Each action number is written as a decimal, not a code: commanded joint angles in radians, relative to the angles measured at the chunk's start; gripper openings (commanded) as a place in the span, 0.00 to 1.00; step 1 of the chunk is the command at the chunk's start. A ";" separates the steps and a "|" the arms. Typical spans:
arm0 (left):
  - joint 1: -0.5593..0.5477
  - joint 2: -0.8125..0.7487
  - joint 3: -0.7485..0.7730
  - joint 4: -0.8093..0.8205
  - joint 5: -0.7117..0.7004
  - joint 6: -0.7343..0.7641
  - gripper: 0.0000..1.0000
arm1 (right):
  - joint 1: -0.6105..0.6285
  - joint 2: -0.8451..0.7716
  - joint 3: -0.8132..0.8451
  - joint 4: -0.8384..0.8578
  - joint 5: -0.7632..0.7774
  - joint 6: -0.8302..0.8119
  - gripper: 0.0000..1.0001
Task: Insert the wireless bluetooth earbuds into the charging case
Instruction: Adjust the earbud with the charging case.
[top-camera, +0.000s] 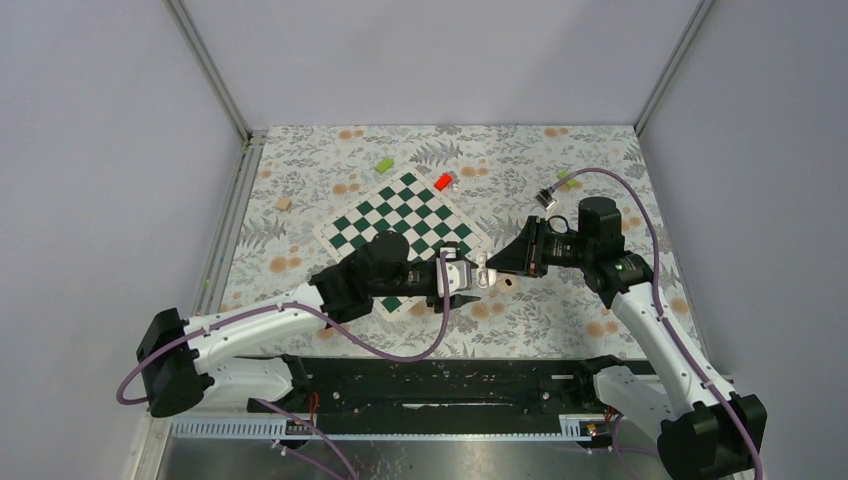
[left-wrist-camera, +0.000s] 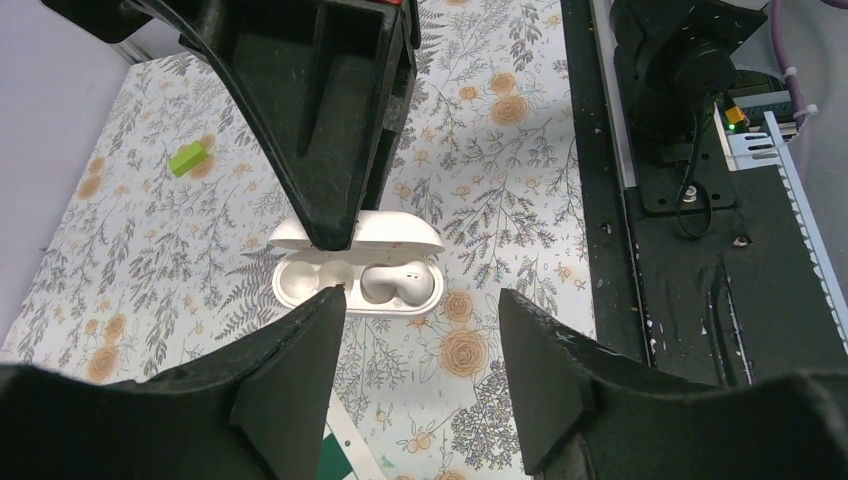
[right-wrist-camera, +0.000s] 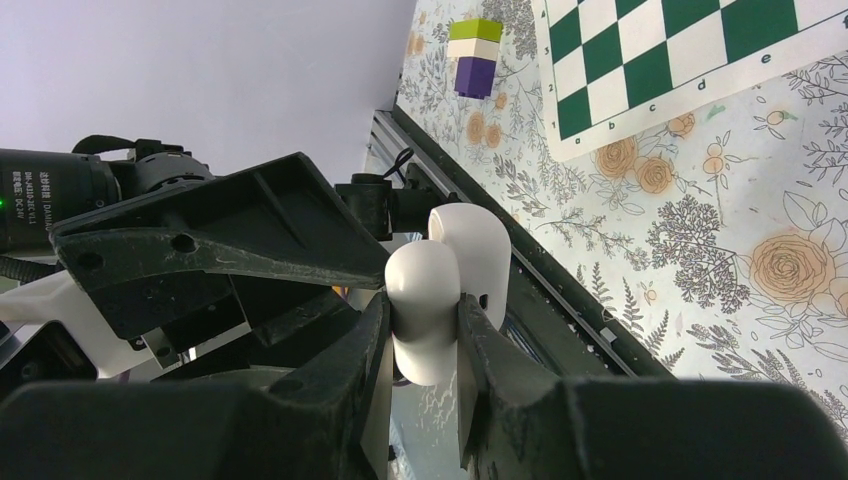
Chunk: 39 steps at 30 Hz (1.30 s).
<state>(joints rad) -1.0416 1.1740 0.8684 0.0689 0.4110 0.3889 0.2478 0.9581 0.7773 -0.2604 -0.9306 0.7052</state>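
Just off the near right side of the chessboard (top-camera: 405, 222), the right gripper (right-wrist-camera: 424, 318) squeezes the white charging case (left-wrist-camera: 400, 233) tight. The left gripper (left-wrist-camera: 420, 297) has its jaws wide, and the open case is just past their tips. One earbud (left-wrist-camera: 393, 283) sits inside.

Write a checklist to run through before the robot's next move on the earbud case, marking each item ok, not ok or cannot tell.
1. Charging case lid open: ok.
2. Right gripper clamped on the charging case: ok.
3. One earbud seated in its socket: ok.
4. Second socket filled: not ok, it looks empty.
5. Left gripper carrying the other earbud: not ok, its jaws are open with nothing between them.
6. Other earbud located: cannot tell, no view shows it clearly.
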 joint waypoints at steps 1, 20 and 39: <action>-0.003 0.018 0.042 0.075 0.023 -0.014 0.58 | -0.005 -0.023 0.047 0.006 -0.035 0.000 0.00; -0.003 0.049 0.062 0.117 0.016 -0.056 0.44 | -0.005 -0.026 0.042 -0.001 -0.040 -0.006 0.00; -0.004 0.076 0.089 0.066 0.016 -0.055 0.41 | -0.005 -0.030 0.053 0.001 -0.039 -0.003 0.00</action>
<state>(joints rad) -1.0416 1.2438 0.9035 0.1207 0.4110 0.3355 0.2478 0.9497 0.7826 -0.2619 -0.9371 0.7052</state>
